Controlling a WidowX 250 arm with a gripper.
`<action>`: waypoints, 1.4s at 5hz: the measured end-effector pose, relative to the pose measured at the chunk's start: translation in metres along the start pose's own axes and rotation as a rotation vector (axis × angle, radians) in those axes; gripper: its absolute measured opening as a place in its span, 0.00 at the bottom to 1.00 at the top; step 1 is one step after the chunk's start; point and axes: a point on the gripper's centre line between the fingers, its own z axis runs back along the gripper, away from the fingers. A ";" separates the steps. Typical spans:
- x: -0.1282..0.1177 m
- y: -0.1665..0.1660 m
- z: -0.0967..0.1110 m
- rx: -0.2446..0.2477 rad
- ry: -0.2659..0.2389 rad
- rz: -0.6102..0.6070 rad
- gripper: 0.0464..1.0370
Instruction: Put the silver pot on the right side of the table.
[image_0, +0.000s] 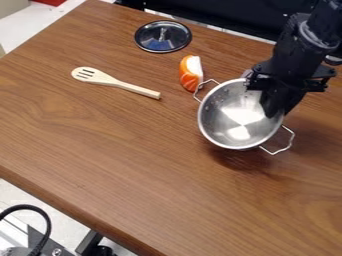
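Spoon (95, 75), slotted, wooden: one, at left on the counter (127, 165). Glass lid (148, 41): one. Orange-and-white piece (190, 75): one, near the pot's left handle. Silver pot (230, 117): one, tilted at right, bare metal and part of the pincer (272, 106) inside; pincer clamped on its upper-right rim, pot extending below-left.

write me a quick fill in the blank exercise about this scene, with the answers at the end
The black gripper holds the silver pot by its ____.
The pot has two wire ____, one on each side.
The light wooden spoon has ____ cut through its head.
The orange and white piece lies between the pot and the round glass ____.

Missing words: rim; handles; slots; lid
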 end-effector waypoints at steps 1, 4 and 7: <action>0.003 -0.003 -0.003 -0.027 -0.010 -0.007 0.40; -0.007 0.004 -0.014 -0.163 -0.004 -0.021 0.96; 0.008 0.018 0.013 -0.273 0.006 0.027 0.96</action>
